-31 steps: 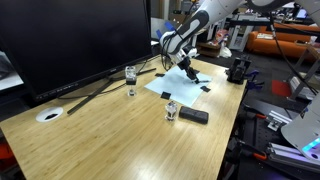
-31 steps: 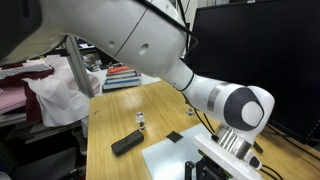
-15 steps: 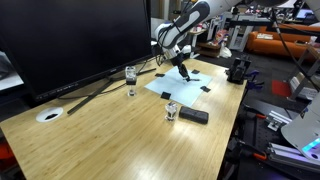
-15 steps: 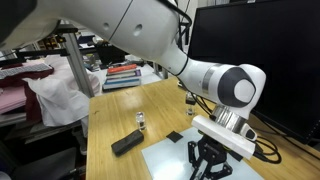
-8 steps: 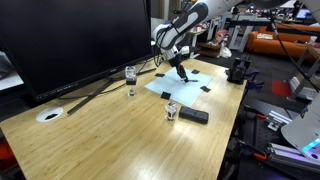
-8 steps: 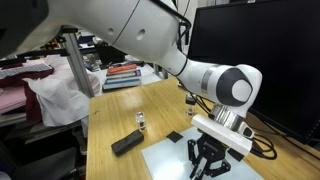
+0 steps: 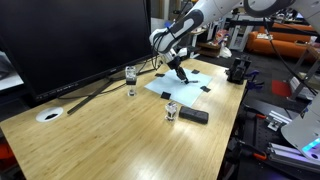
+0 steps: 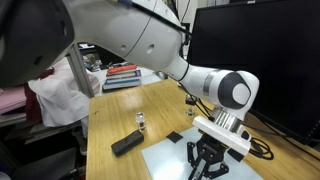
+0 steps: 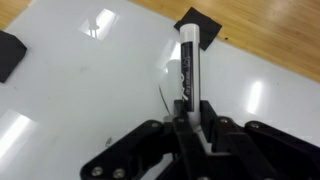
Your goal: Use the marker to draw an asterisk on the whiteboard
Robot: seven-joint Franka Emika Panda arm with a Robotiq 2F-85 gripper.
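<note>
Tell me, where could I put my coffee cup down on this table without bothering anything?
The broad bare table between the white disc and the black block is free. Crowded around the whiteboard, where the gripper holds the marker, and near the glass.

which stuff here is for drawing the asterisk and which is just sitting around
For the job: marker, gripper holding it, whiteboard.
Lying about: black block, white disc, small clear container, monitor.
</note>
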